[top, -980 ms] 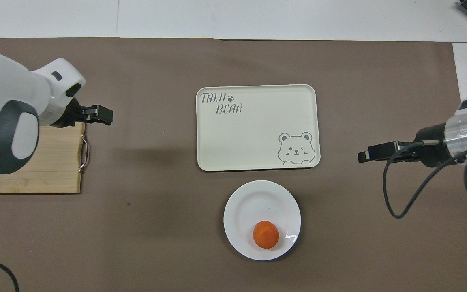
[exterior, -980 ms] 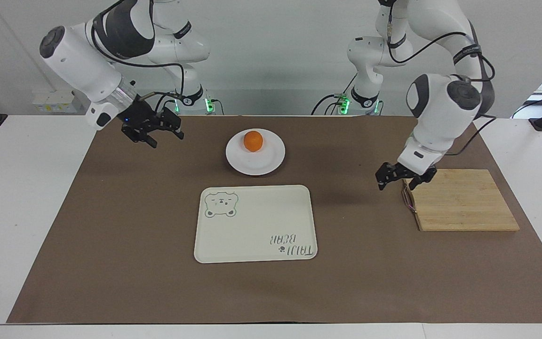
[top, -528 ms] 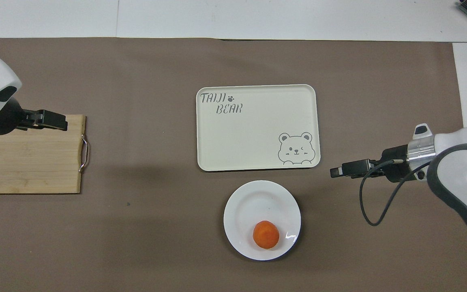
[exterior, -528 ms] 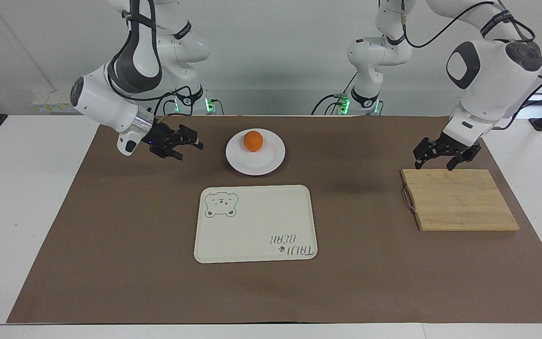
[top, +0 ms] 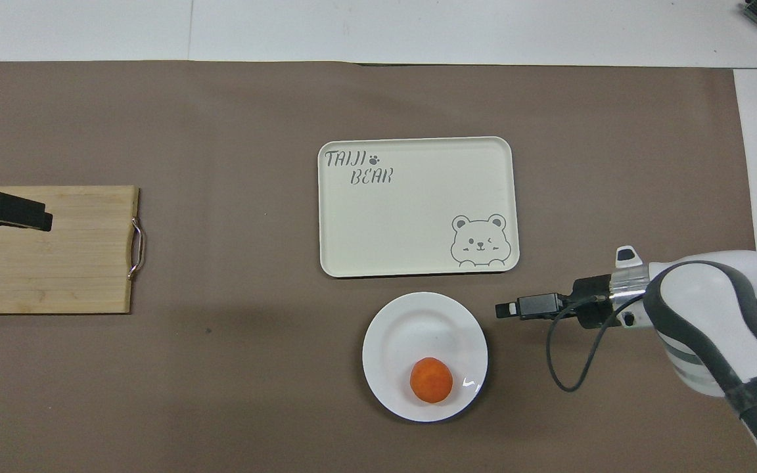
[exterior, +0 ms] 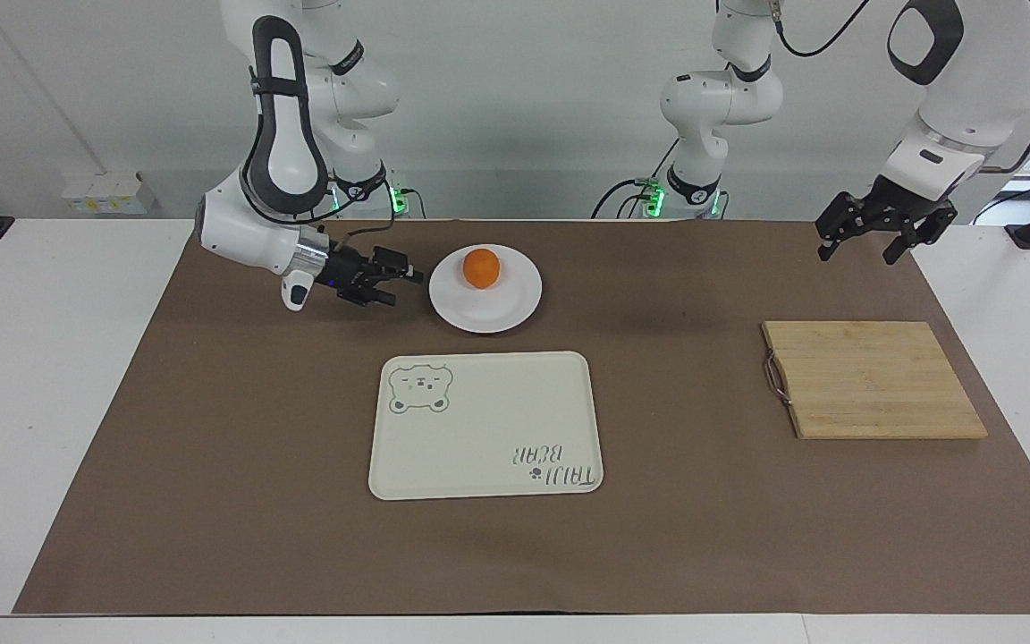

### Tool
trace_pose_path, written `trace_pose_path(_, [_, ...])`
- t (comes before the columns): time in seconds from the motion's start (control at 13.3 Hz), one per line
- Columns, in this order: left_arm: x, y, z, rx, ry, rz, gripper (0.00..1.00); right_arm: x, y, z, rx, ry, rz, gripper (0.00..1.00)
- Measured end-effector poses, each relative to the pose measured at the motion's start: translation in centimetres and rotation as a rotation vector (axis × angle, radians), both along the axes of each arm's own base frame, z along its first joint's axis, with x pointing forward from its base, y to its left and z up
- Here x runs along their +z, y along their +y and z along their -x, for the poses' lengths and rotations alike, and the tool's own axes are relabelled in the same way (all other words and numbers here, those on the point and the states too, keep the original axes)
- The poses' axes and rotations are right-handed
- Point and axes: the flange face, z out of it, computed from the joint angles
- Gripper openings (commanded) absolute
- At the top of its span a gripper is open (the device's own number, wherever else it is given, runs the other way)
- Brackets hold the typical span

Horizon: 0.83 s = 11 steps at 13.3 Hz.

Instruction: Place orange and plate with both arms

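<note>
The orange sits on the white plate, on the part of it nearer to the robots. Both also show in the overhead view, the orange on the plate. My right gripper is open and empty. It is low over the mat beside the plate, toward the right arm's end, with a small gap to the rim; the overhead view shows it too. My left gripper is open and empty, raised over the cutting board's area.
A cream tray with a bear drawing lies farther from the robots than the plate. A wooden cutting board with a metal handle lies toward the left arm's end. A brown mat covers the table.
My right gripper has come down and moved toward the plate, ending close beside its rim. My left gripper has risen and drawn back from the cutting board's handle end. Orange and plate have not moved.
</note>
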Motion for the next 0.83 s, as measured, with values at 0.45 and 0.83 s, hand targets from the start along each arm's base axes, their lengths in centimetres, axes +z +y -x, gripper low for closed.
trace_pose_path(0.45, [0.0,0.0,-0.2,0.0,0.026,-0.004,1.0,-4.4,0.5,3.9,-0.002,0.084,-0.027,1.0])
trace_pose_path(0.83, [-0.1,-0.1,-0.2,-0.003,0.029,-0.005,1.0,-5.7,1.0,5.6,-0.032,0.135,-0.054,1.0])
